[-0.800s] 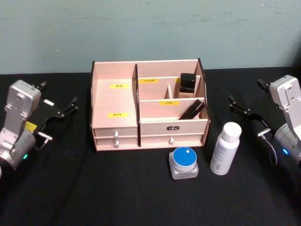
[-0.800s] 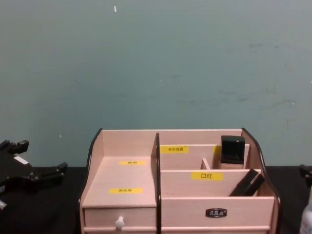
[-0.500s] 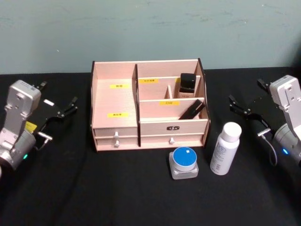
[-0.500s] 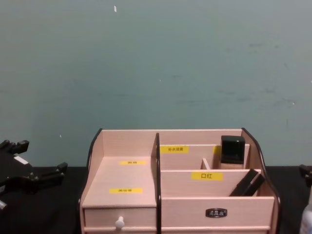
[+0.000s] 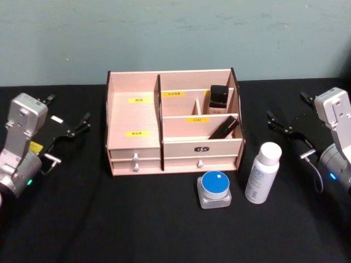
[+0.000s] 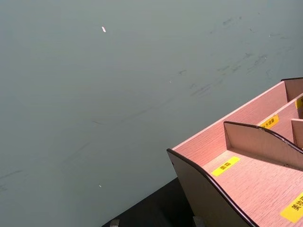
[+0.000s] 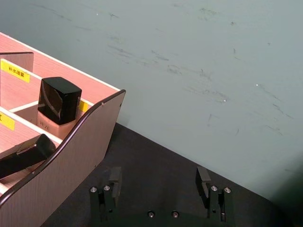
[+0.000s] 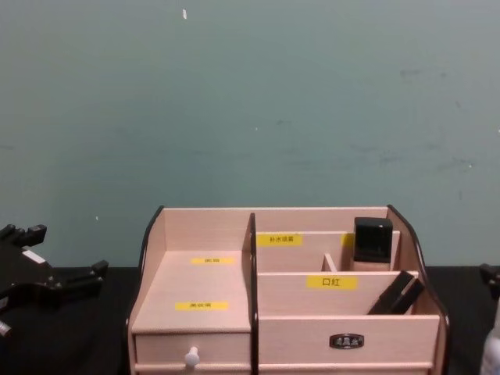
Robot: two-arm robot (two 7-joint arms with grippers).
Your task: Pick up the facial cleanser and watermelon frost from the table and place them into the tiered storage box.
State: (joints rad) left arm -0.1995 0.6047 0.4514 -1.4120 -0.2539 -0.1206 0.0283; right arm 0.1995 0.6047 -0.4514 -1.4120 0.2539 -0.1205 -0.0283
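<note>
1. The facial cleanser [image 5: 262,172] is a white bottle with a white cap. It stands upright on the black counter [image 5: 137,219], just off the front right corner of the tiered storage box [image 5: 181,148].
2. The watermelon frost [image 5: 214,189] is a squat clear jar with a round blue lid. It sits in front of the box's right drawer, just left of the bottle and not touching it.
3. The box is pale pink wood with dark-edged curved sides, yellow labels and white drawer knobs. In its right-hand compartments there is a black-capped foundation bottle [image 5: 219,98] at the back and a black tube [image 5: 223,129] leaning one step lower.
4. The right gripper [image 5: 286,136] hangs to the right of the box, behind the cleanser and a little to its right, not touching it. The right wrist view shows its jaws spread apart with nothing between them [image 7: 158,178].
5. The left gripper [image 5: 67,138] sits well off on the far left of the counter, with the whole box between it and both items. Its jaws are apart too and hold nothing.
</note>
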